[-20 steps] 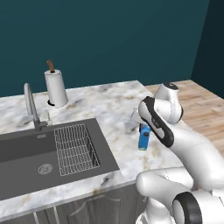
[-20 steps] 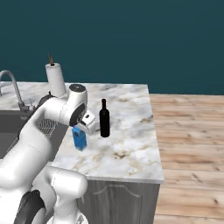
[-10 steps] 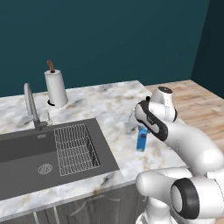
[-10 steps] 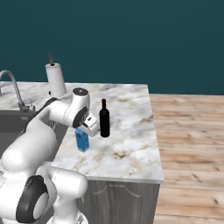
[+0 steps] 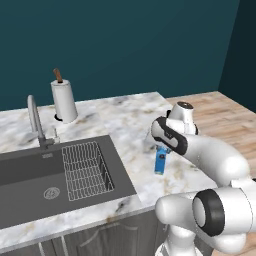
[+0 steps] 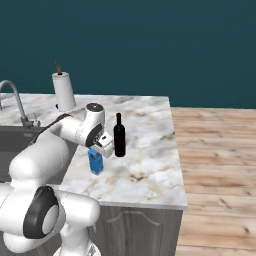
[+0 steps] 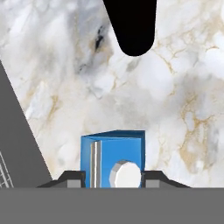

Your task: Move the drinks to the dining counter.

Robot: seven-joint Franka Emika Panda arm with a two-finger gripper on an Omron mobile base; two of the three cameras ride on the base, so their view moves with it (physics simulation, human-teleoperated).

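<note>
— Where is the carton from where you stand?

— The blue carton (image 6: 95, 163) is upright near the middle of the marble surface (image 6: 145, 175), between the sink (image 5: 30, 185) and the surface's right end. Seen from behind the arm on its right, the dark bottle (image 6: 119, 136) stands just beside it, at about two o'clock of the carton, upright and apart from it.

— And the tool?

— The tool (image 6: 99, 148) is down over the carton's top. Along the hand's own line of sight, the carton (image 7: 113, 162) sits right between the two dark fingertips (image 7: 70, 179), which press its sides, so the tool is clenched on it. The white cap on its gable faces that camera.

— Is the carton resting on the surface or lifted?

— I cannot tell; its base looks at or just above the marble in both views from behind.

— What else is up there?

— From behind on the left, the carton (image 5: 160, 161) shows under the arm's hand. At about ten o'clock of it, well apart, a paper-towel roll (image 5: 64, 100) stands at the back edge. The curved faucet (image 5: 36, 122) rises behind the sink, with a wire rack (image 5: 86, 169) in the basin's right part.
</note>
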